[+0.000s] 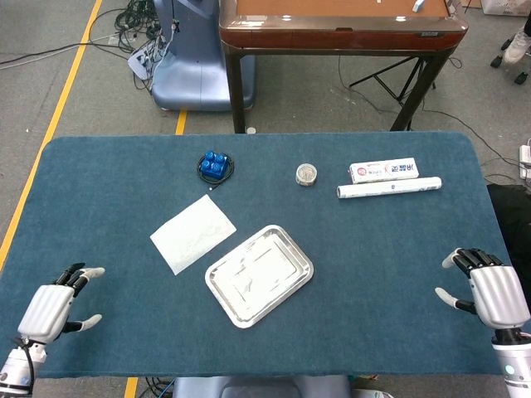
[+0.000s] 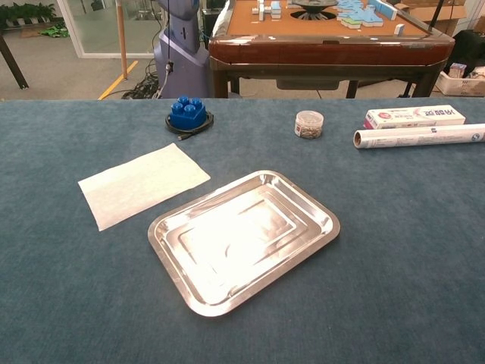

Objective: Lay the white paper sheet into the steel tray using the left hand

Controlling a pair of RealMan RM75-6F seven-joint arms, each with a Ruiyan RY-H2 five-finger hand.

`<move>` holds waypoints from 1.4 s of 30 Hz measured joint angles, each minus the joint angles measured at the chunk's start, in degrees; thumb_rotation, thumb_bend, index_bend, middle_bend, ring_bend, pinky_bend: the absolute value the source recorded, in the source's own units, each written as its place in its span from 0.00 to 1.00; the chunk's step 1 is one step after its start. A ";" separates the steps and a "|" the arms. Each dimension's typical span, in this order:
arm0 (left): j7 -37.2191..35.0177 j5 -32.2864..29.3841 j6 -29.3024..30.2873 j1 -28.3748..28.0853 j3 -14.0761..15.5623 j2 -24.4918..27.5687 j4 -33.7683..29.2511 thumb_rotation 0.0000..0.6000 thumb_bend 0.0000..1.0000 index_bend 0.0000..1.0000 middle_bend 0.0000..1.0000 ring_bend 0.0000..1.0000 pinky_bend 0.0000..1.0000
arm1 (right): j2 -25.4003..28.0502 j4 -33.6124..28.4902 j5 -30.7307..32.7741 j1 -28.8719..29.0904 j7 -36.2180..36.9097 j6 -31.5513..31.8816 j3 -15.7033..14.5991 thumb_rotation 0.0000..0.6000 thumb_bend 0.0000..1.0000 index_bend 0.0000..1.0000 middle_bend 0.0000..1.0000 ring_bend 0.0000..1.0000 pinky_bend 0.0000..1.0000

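Note:
A white paper sheet [image 1: 192, 233] [image 2: 142, 184] lies flat on the blue table, just left of the steel tray [image 1: 221, 296] [image 2: 179, 287]. The tray is empty and set at an angle near the table's middle. My left hand [image 1: 56, 306] hovers over the near left corner of the table, fingers spread, holding nothing, well away from the sheet. Over the near right edge, my right hand [image 1: 489, 291] is also spread and empty. Neither hand shows in the chest view.
A blue block with a black cable coiled around it stands behind the sheet. A small round jar [image 1: 306, 174] [image 2: 308, 123], a white box [image 1: 382, 171] [image 2: 413, 117] and a roll [image 1: 388, 188] [image 2: 419, 136] lie at the back right. A wooden table [image 1: 340, 25] stands beyond.

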 measured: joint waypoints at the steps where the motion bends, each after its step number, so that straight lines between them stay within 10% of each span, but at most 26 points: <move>1: -2.25 0.66 -0.36 -0.64 0.01 -0.43 1.03 1.00 0.12 0.21 0.28 0.35 0.65 | -0.03 0.02 -0.02 0.02 -0.04 -0.03 0.00 1.00 0.09 0.47 0.43 0.34 0.47; 6: -9.59 3.79 -2.03 -4.50 -0.35 -3.37 7.50 1.00 0.12 0.23 0.68 0.71 0.94 | -0.25 0.28 0.25 0.18 -0.05 -0.60 0.01 1.00 0.09 0.47 0.43 0.34 0.47; 11: -12.00 5.03 -5.96 -8.87 -0.75 -6.52 11.81 1.00 0.12 0.37 1.00 0.94 1.00 | -0.31 0.42 0.40 0.17 0.08 -0.67 0.02 1.00 0.10 0.47 0.43 0.34 0.47; 42: -4.95 3.25 -13.76 -22.35 -3.15 -22.83 28.14 1.00 0.12 0.41 1.00 1.00 1.00 | 0.28 -0.14 0.41 -1.35 0.13 1.17 0.06 1.00 0.10 0.47 0.43 0.34 0.47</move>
